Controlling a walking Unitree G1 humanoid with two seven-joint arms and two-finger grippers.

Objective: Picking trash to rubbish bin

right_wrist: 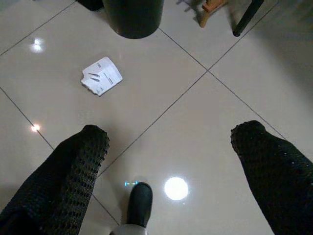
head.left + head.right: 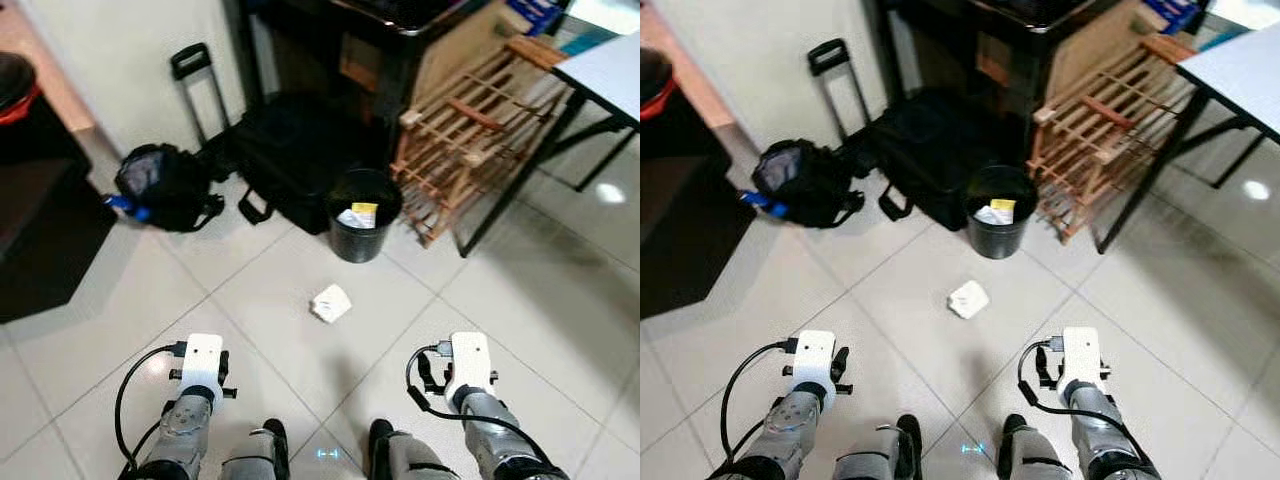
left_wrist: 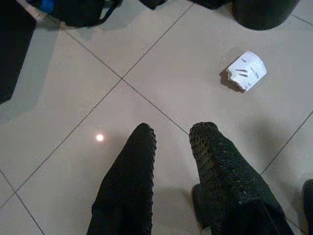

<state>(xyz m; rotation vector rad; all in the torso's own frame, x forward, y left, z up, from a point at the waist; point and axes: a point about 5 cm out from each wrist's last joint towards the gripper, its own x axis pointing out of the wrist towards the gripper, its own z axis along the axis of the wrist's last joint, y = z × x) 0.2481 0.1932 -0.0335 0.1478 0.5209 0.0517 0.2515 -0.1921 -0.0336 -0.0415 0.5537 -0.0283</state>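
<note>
Backpack (image 2: 162, 186): on the floor, far ahead of my left end effector, to its left.
Left end effector (image 3: 171, 137): high over the floor tiles (image 2: 520, 300), fingers a little apart, gripping nothing.
Trash (image 2: 331, 303): crumpled white paper on the tiles, ahead of and between my two end effectors.
Rubbish bin (image 2: 362, 215): black, upright, just beyond the trash, scraps inside.
Right end effector (image 1: 168, 139): above the tiles, fingers spread wide, nothing between them.

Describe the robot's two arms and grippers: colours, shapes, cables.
Both forearms are silver-grey metal with dark joints. Each wrist carries a white rounded box, the left arm's white wrist box and the right arm's white wrist box, with a looping black cable running down to the arm. The left gripper and right gripper have two long black fingers with dimpled, textured pads.
</note>
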